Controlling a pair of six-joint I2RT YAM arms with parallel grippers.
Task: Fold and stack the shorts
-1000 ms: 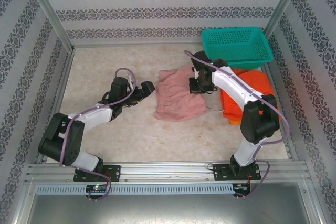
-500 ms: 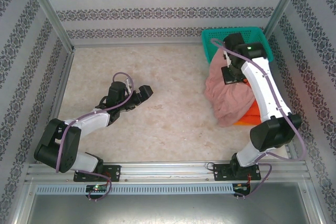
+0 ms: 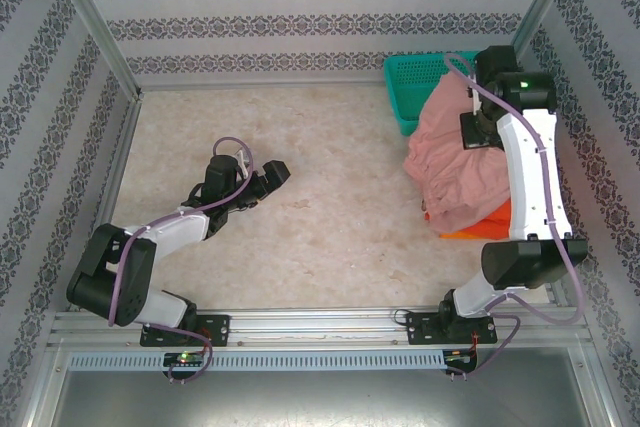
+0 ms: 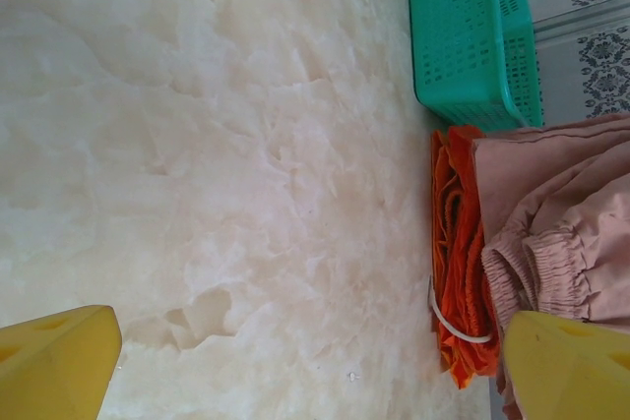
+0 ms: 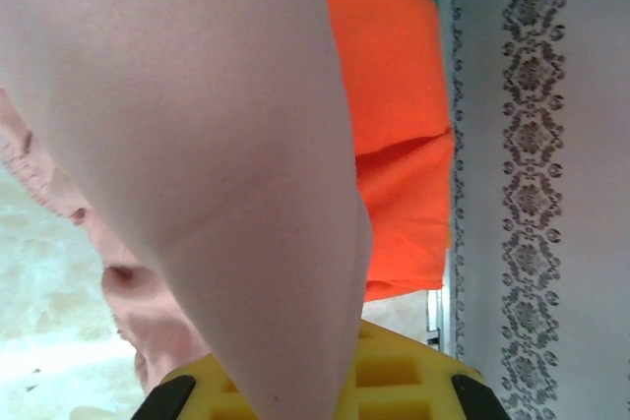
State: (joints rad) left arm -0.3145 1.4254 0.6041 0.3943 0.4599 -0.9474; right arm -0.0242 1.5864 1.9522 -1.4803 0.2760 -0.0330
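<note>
progress late: pink shorts hang bunched from right gripper, clamped on fabric, above folded red-orange shorts beside teal basket; left gripper wide, idle over table; pink pair not yet set down

From where I stand, the pale cream, marble-patterned tabletop carries two things, both on its right side. A teal plastic mesh basket stands upright in the far right corner. Just in front of it, along the right edge, lies a folded pair of red-orange fabric shorts, with a white drawstring looping out at the side. Dusty pink fabric shorts hang over that pile and cover most of it. Whether their hem touches the tabletop, I can't tell.
</note>
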